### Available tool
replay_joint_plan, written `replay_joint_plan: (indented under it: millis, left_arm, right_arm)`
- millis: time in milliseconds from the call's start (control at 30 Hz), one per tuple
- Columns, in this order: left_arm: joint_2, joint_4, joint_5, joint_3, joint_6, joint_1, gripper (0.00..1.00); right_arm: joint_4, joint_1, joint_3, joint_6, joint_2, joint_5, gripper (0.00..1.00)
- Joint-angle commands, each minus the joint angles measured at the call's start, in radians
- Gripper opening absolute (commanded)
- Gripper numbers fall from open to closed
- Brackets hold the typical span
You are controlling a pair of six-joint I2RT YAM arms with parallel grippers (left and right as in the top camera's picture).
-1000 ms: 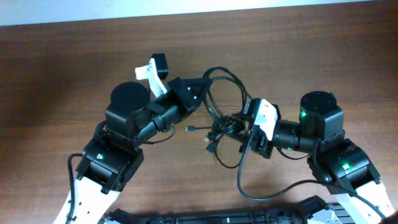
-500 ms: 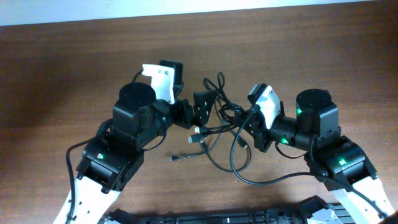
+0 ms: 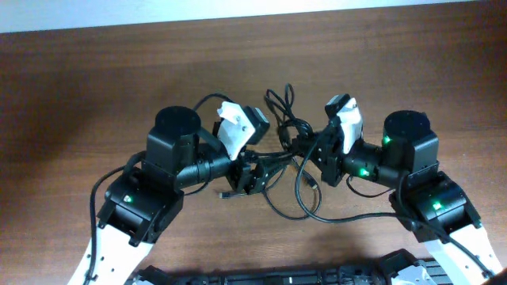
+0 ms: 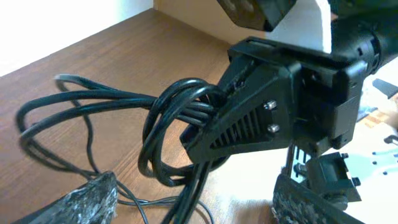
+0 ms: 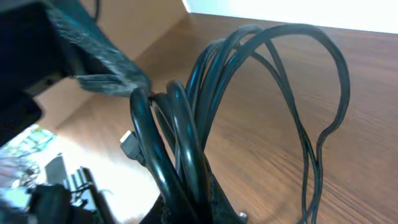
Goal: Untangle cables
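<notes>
The cables [image 3: 279,107] are a knot of thin black cords between my two arms at mid table, with loops reaching toward the far edge. My right gripper [image 3: 305,150] is shut on the bundle. In the right wrist view several strands [image 5: 280,74] rise out of its clamped jaws [image 5: 205,205]. My left gripper [image 3: 252,170] sits just left of the knot and is open. In the left wrist view its fingers [image 4: 87,199] stand wide apart around hanging strands [image 4: 168,124], without pinching them. A small plug end [image 3: 226,192] lies on the wood.
The brown wooden table [image 3: 95,79] ends at a pale wall along the far side. A longer black wire [image 3: 333,217] curves over the table in front of the right arm. A dark fixture [image 3: 277,277] lines the near edge.
My left gripper let go of the strand it held, opened and dropped toward the near side beside the knot. My right gripper shut on the bundle and carried it slightly away.
</notes>
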Motion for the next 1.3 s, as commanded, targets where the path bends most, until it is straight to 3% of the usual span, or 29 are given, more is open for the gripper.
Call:
replay_joint_plan:
  millis: [0,67,133,233,267,333,500,533,567,600,667,700,733,800,833,867,933,1033,1133,1167,1233,1267]
  left_arm:
    - [0.018,0.002,0.011,0.011,0.045,0.000,0.72]
    - [0.034,0.003,0.011,0.011,0.045,0.000,0.67]
    - [0.047,0.015,0.011,0.011,0.046,0.000,0.68]
    - [0.047,0.053,0.011,0.011,0.045,0.000,0.41]
    - [0.047,0.064,0.011,0.011,0.044,0.000,0.19]
    - [0.047,0.068,0.011,0.011,0.044,0.000,0.00]
    - [0.047,0.066,0.033,0.011,0.043,-0.001,0.00]
    - [0.047,0.066,0.062,0.011,0.043,-0.001,0.06]
    - [0.047,0.066,0.083,0.011,0.043,0.000,0.24]
    - [0.047,0.059,0.094,0.011,0.043,0.000,0.30]
    - [0.051,0.056,0.094,0.011,0.043,-0.001,0.31]
    - [0.058,0.056,0.093,0.011,0.043,0.000,0.24]
    - [0.066,0.058,0.093,0.011,0.043,0.000,0.00]
    - [0.069,0.073,0.093,0.011,0.043,0.001,0.00]
    - [0.069,0.092,0.090,0.011,0.029,0.001,0.00]
    - [0.069,0.116,0.027,0.011,-0.047,0.001,0.00]
    - [0.069,0.124,-0.093,0.011,-0.141,0.001,0.00]
    - [0.066,0.123,-0.144,0.011,-0.180,0.001,0.00]
    - [0.048,0.118,-0.144,0.011,-0.179,0.001,0.00]
    - [0.045,0.111,-0.143,0.011,-0.179,0.001,0.00]
    - [0.044,0.105,-0.116,0.011,-0.180,0.000,0.00]
    - [0.044,0.105,-0.109,0.011,-0.180,0.000,0.00]
  right_arm:
    - [0.018,-0.004,0.003,0.003,-0.004,-0.092,0.04]
    - [0.018,-0.004,0.003,-0.020,-0.004,-0.118,0.04]
    - [0.018,-0.004,0.003,-0.050,-0.004,-0.172,0.04]
    - [0.018,-0.004,0.003,-0.050,-0.004,-0.171,0.04]
    - [0.018,-0.004,0.003,-0.050,-0.004,-0.172,0.04]
    - [0.018,-0.004,0.003,-0.050,-0.004,-0.183,0.04]
    - [0.030,-0.004,0.003,-0.050,-0.004,-0.208,0.04]
    - [0.031,-0.004,0.003,-0.050,-0.004,-0.207,0.04]
    - [0.033,-0.004,0.003,-0.050,-0.004,-0.208,0.04]
    - [0.033,-0.004,0.003,-0.049,-0.004,-0.208,0.04]
    - [0.035,-0.004,0.003,-0.049,-0.004,-0.220,0.04]
    - [0.037,-0.004,0.003,-0.050,-0.004,-0.223,0.04]
    - [0.036,-0.004,0.003,-0.050,-0.004,-0.222,0.04]
    - [0.035,-0.004,0.003,-0.050,-0.002,-0.222,0.04]
    - [0.033,-0.004,0.003,-0.050,-0.002,-0.222,0.07]
    - [0.032,-0.004,0.003,-0.050,-0.002,-0.222,0.27]
    - [0.031,-0.004,0.003,-0.050,-0.002,-0.221,0.52]
    - [-0.003,-0.004,0.003,-0.050,-0.002,-0.135,0.66]
    - [-0.016,-0.004,0.003,-0.050,-0.005,-0.082,0.67]
    - [-0.013,-0.004,0.003,-0.049,-0.005,-0.066,0.62]
    - [-0.013,-0.004,0.003,-0.049,-0.005,-0.023,0.36]
    - [-0.011,-0.004,0.003,-0.049,-0.005,-0.015,0.31]
